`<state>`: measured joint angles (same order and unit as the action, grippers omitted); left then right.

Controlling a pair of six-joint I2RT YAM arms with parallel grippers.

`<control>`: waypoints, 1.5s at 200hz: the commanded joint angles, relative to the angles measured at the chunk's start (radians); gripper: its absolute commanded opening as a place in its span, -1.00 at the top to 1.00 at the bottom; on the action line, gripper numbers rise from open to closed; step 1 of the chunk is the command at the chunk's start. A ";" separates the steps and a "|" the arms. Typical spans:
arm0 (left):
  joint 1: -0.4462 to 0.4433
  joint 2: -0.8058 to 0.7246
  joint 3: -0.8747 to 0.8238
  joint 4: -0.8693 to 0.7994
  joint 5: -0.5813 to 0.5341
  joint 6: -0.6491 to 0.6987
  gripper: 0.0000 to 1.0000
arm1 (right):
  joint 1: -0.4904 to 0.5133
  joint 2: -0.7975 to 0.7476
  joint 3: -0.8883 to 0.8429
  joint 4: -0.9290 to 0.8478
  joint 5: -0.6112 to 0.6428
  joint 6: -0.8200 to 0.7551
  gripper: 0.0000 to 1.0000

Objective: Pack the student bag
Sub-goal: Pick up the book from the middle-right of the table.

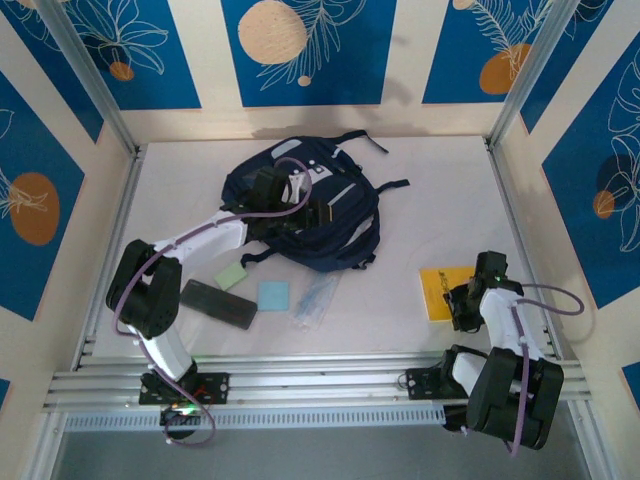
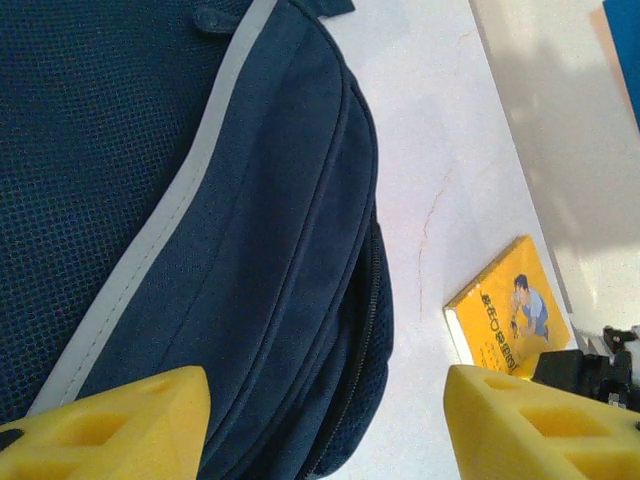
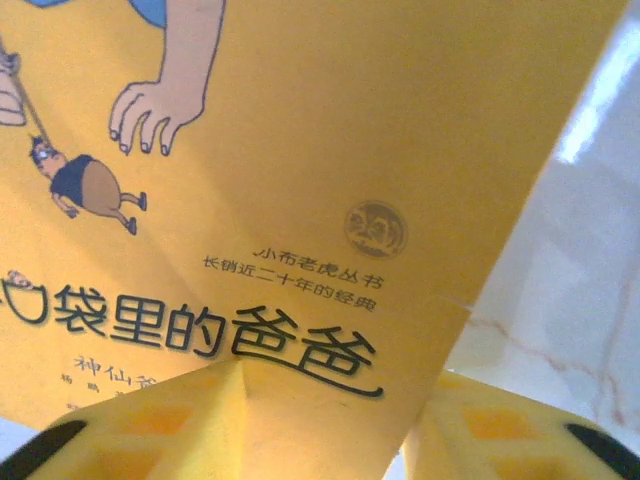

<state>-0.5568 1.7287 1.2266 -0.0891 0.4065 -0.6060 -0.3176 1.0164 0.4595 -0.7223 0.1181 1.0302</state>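
Left tool (image 2: 325, 425), yellow fingers spread wide and holding nothing, hangs over the flank of the student bag (image 1: 340, 235). A zipper track (image 2: 372, 300) runs up from between the fingers toward 12 o'clock in the left wrist view. The navy backpack lies flat toward 11 o'clock from the middle of the white surface (image 1: 430, 190), with black straps trailing off it at 1 and 3 o'clock.

The bag looks soft and bulky. It would likely sag and fold if pinched by loose cloth, so the firmer piped seam beside the zipper, or a strap root, seems the better hold.

Right tool (image 3: 335, 430), down at 4 o'clock, has its fingers apart astride a corner of a yellow picture book (image 1: 437, 292) and shows no squeeze on it.

At 7 o'clock, just below the bag, wait a green sticky pad (image 1: 232, 275), a blue notepad (image 1: 273, 295), a dark pencil case (image 1: 218, 303) and a clear plastic sleeve (image 1: 315, 298).
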 commanded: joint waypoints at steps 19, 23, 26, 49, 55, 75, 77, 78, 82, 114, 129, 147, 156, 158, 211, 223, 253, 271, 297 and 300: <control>-0.002 -0.021 -0.007 0.028 0.013 -0.021 -0.25 | 0.033 -0.006 0.009 0.075 -0.068 -0.166 0.51; -0.001 -0.021 -0.007 0.029 0.015 -0.023 -0.26 | 0.035 -0.003 0.016 0.077 -0.072 -0.180 0.54; -0.002 -0.020 -0.008 0.030 0.017 -0.023 -0.26 | 0.037 0.000 0.020 0.079 -0.077 -0.193 0.56; -0.001 -0.017 -0.007 0.036 0.025 -0.029 -0.26 | 0.040 0.038 0.047 0.092 -0.108 -0.259 0.80; -0.002 -0.017 -0.007 0.039 0.028 -0.032 -0.26 | 0.040 0.052 0.054 0.097 -0.118 -0.277 0.94; -0.001 -0.017 -0.008 0.042 0.037 -0.039 -0.25 | 0.040 0.095 0.084 0.110 -0.146 -0.328 1.00; -0.003 -0.017 -0.007 0.042 0.038 -0.039 -0.25 | 0.040 0.099 0.087 0.112 -0.151 -0.332 1.00; -0.003 -0.016 -0.007 0.043 0.038 -0.039 -0.25 | 0.040 0.101 0.088 0.113 -0.153 -0.333 1.00; -0.002 -0.017 -0.008 0.043 0.039 -0.041 -0.25 | 0.040 0.106 0.095 0.114 -0.161 -0.343 1.00; -0.016 -0.014 -0.010 0.045 0.053 -0.049 -0.25 | 0.041 0.138 0.151 0.118 -0.232 -0.443 1.00; -0.028 -0.011 -0.009 0.048 0.061 -0.055 -0.25 | 0.043 0.152 0.177 0.112 -0.290 -0.507 1.00; -0.046 0.001 -0.008 0.058 0.078 -0.064 -0.25 | 0.051 0.200 0.215 0.066 -0.372 -0.573 1.00; -0.057 0.011 -0.001 0.058 0.087 -0.067 -0.24 | 0.061 0.214 0.221 0.039 -0.405 -0.583 1.00; -0.060 0.013 0.001 0.057 0.090 -0.068 -0.24 | 0.066 0.215 0.220 0.035 -0.413 -0.582 1.00; -0.129 0.091 0.060 0.078 0.149 -0.080 -0.24 | 0.282 0.147 0.212 -0.042 -0.427 -0.490 1.00; -0.146 0.116 0.089 0.068 0.162 -0.073 -0.23 | 0.293 0.132 0.207 -0.047 -0.418 -0.473 1.00; -0.181 0.182 0.154 0.030 0.158 -0.043 -0.22 | 0.263 0.162 0.206 0.006 -0.404 -0.461 1.00; -0.195 0.217 0.169 0.012 0.146 -0.032 -0.20 | 0.259 0.201 0.214 0.056 -0.412 -0.450 1.00; -0.208 0.246 0.160 0.002 0.146 -0.038 -0.18 | 0.261 0.243 0.213 0.119 -0.389 -0.422 0.79; -0.207 0.248 0.157 0.004 0.146 -0.040 -0.18 | 0.262 0.246 0.213 0.129 -0.387 -0.419 0.76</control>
<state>-0.7521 1.9438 1.3735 -0.0490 0.5350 -0.6640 -0.0536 1.2385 0.6590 -0.6796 -0.2615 0.5770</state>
